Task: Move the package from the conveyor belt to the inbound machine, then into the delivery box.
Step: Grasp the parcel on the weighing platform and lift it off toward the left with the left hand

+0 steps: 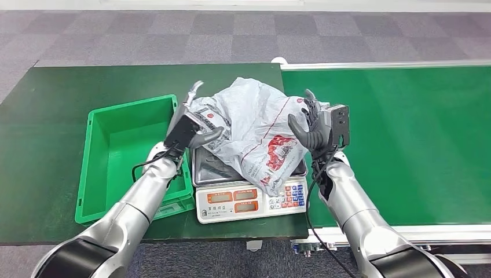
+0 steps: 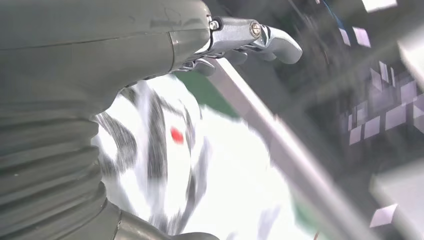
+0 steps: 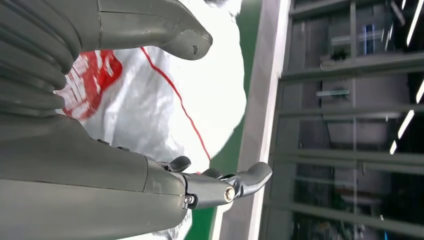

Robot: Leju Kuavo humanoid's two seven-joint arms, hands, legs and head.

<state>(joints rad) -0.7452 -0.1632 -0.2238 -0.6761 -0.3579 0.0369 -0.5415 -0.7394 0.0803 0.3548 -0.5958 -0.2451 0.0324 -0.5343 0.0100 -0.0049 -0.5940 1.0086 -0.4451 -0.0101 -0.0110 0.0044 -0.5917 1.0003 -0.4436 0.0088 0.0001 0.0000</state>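
Observation:
The package (image 1: 255, 130), a crumpled white plastic bag with red print, lies on the steel pan of the inbound machine (image 1: 249, 200), a scale with orange displays. It droops over the pan's front right corner. My left hand (image 1: 186, 124) stands at its left side, fingers spread upward and thumb against the plastic. At its right side my right hand (image 1: 310, 127) is upright, fingers apart, palm facing the bag. The left wrist view, blurred, has the package (image 2: 225, 190) just beyond my left hand (image 2: 100, 75). In the right wrist view the package (image 3: 165, 100) lies between the thumb and fingers of my right hand (image 3: 100, 175).
The green delivery box (image 1: 87, 168) sits empty, left of the scale, on the dark green table (image 1: 52, 104). The bright green conveyor belt (image 1: 405, 139) runs off to the right, edged by a white rail. Grey carpet floor lies beyond.

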